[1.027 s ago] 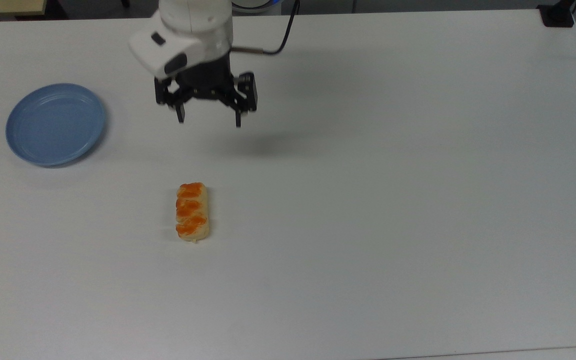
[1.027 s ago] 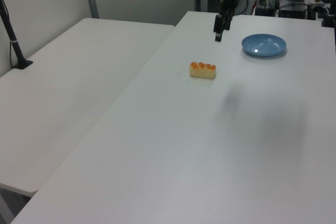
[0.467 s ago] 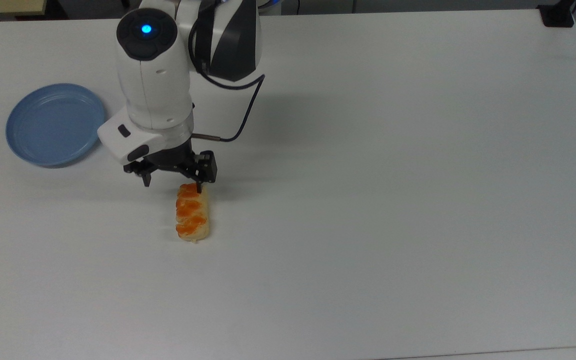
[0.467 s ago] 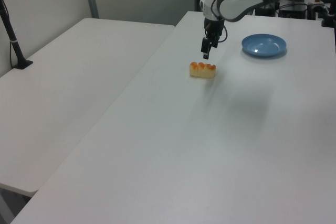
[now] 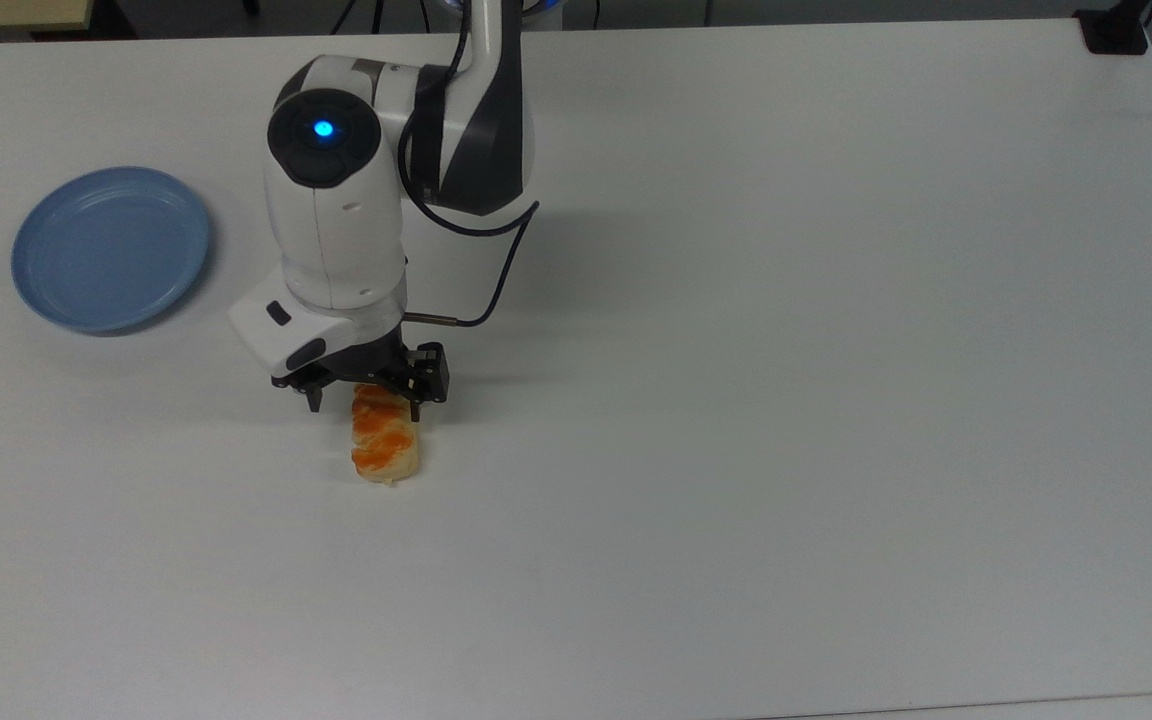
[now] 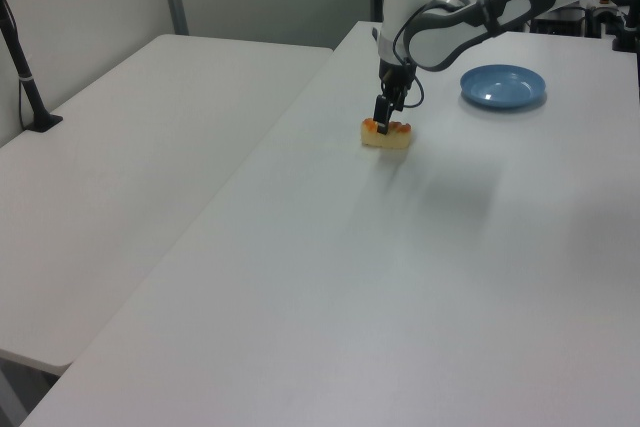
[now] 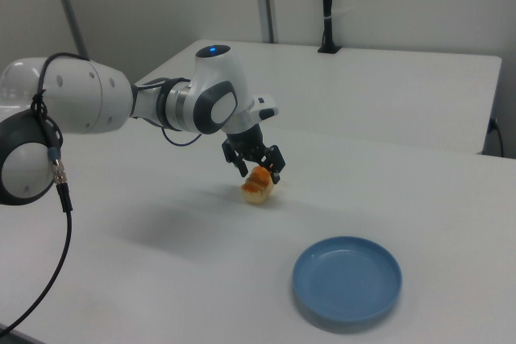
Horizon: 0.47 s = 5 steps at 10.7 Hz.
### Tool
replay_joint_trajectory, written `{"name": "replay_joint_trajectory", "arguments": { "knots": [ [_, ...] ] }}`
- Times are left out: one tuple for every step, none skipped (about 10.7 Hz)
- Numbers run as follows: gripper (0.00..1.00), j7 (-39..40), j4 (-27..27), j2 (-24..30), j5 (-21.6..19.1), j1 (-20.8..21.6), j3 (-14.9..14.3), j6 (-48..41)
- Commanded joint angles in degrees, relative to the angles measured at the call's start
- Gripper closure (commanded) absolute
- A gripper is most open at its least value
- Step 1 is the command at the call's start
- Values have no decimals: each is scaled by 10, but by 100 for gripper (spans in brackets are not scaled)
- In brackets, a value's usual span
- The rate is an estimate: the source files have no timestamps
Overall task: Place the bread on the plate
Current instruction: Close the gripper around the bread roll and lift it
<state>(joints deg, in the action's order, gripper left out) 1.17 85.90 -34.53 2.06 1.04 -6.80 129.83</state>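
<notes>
- Two task things lie on the white table (image 5: 786, 400): the bread (image 5: 386, 440) a little left of the middle of the top view, and the plate (image 5: 111, 248) at the frame's left edge, upper half.
- The bread is a pale-yellow oblong bun with glossy orange-brown patches on top; in the top view it runs up and down the frame, and its upper end is hidden under the gripper (image 5: 364, 400).
- The gripper hangs from the white arm (image 5: 336, 220), which reaches down from the top edge of the top view and carries a lit blue dot on its upper joint.
- Its two black fingers stand spread apart, one on each side of the bread's upper end: in the top view one fingertip is to the left of the bun and one at its right edge. The jaws are released, not clamped on anything.
- Whether a fingertip touches the bun cannot be told.
- In the left view the gripper (image 6: 384, 125) is low over the bread (image 6: 388, 134), upper middle of the frame, with the plate (image 6: 503, 86) further right and higher in the frame, well apart from both.
- In the right view the bread (image 7: 258, 184) sits at the frame's centre under the gripper (image 7: 260, 168), and the plate (image 7: 347, 281) lies toward the lower right, bare, light blue, with a raised rim.
- A black cable (image 5: 496, 280) loops from the arm to the wrist, right of the arm in the top view.
</notes>
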Motion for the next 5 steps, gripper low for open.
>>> {"name": "replay_joint_trajectory", "arguments": {
  "knots": [
    [0,-8,-8,-19,1,0,6,23],
    [6,-9,-7,-23,-4,-1,6,37],
    [28,-9,-7,-23,-12,-2,6,39],
    [54,-9,-7,-22,-27,-2,6,38],
    [71,-8,-7,-22,-35,-2,6,38]
  ]
}}
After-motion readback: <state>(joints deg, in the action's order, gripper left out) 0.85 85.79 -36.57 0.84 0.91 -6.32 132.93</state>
